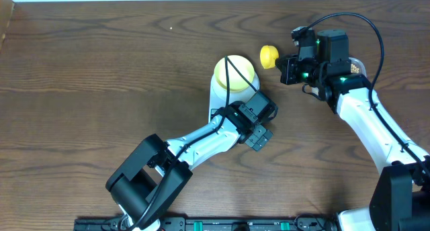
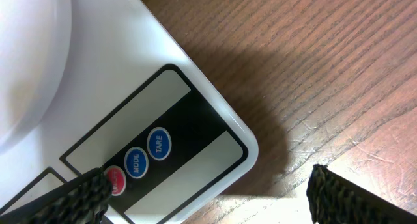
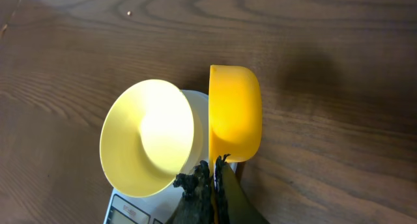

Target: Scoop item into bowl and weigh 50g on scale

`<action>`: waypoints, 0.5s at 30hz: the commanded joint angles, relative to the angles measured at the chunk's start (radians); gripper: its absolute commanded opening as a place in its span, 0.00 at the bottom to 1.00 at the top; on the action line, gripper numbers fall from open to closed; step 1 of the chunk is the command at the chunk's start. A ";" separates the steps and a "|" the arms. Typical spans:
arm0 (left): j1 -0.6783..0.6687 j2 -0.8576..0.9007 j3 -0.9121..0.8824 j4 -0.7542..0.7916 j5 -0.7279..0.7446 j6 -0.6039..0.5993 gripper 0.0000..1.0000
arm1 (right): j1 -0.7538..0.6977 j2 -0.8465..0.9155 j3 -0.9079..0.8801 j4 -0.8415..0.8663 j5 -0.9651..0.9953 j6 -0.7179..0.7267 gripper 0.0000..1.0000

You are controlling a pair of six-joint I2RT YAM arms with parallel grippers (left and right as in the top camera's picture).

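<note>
The brown wood-grain counter (image 1: 101, 76) bears the white scale (image 2: 143, 48) directly beneath the left jaws; a pale speck (image 1: 170, 28) lies well beyond them.

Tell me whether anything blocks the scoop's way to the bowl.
Nothing visible does. The scoop, gripped by the right end effector, is right beside the bowl. The left end effector hovers open over the button end of the scale, off that line.

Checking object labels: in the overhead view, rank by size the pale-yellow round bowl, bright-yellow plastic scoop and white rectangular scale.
Largest: pale-yellow round bowl
Then: bright-yellow plastic scoop
Unranked: white rectangular scale, mostly hidden.
</note>
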 commanded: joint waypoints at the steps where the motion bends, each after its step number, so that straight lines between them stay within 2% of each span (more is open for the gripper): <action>1: 0.000 0.005 -0.007 -0.001 0.013 0.006 0.98 | -0.006 0.000 0.014 0.002 0.001 -0.018 0.01; 15: -0.021 0.006 -0.008 -0.007 0.013 0.006 0.98 | -0.006 0.000 0.014 -0.005 0.001 -0.018 0.01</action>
